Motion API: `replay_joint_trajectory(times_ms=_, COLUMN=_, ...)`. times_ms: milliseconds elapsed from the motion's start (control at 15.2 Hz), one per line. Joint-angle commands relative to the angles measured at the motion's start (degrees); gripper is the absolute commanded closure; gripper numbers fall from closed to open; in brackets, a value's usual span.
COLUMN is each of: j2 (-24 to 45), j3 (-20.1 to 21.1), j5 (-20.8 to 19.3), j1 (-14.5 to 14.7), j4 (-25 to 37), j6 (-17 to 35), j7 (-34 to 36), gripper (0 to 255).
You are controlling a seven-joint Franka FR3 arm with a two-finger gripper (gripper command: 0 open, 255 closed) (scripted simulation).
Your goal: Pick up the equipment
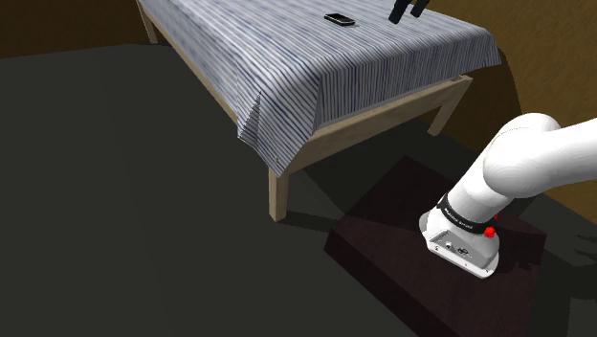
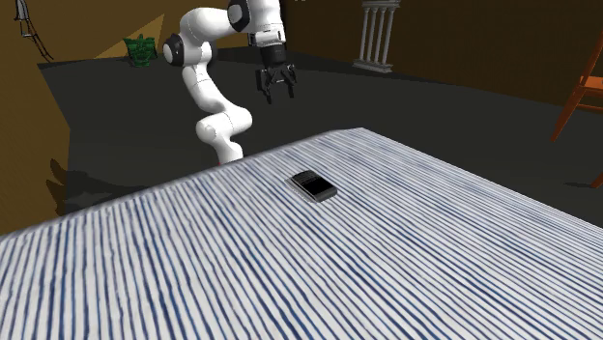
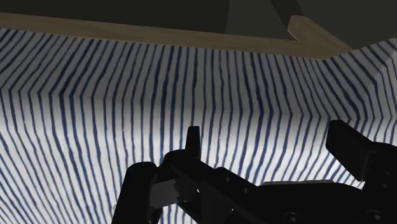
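Flat device (image 2: 314, 184) lies on the bed (image 1: 316, 86), well in from the edges. Claw (image 2: 275, 89) hangs raised near the bed's side facing the stand (image 1: 402, 239), well apart from the device. The stand sits on the floor beside the bed's corner leg.

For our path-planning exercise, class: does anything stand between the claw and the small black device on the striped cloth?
Nothing visible does. The claw hangs open in the air, apart from the flat black device, which lies alone on the striped cloth. Bare cloth and open air are all that separate them.
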Motion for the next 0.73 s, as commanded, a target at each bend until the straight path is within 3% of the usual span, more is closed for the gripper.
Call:
replay_joint_trajectory(times_ms=0, j2=0.00, j3=0.00, j5=0.00, j1=0.00, j4=0.00, j6=0.00, j7=0.00, gripper=0)
replay_joint_trajectory(times_ms=660, j2=18.89, j3=-6.59, j5=-2.02, j1=-1.78, j4=10.01, j6=8.28, j7=-7.07, gripper=0)
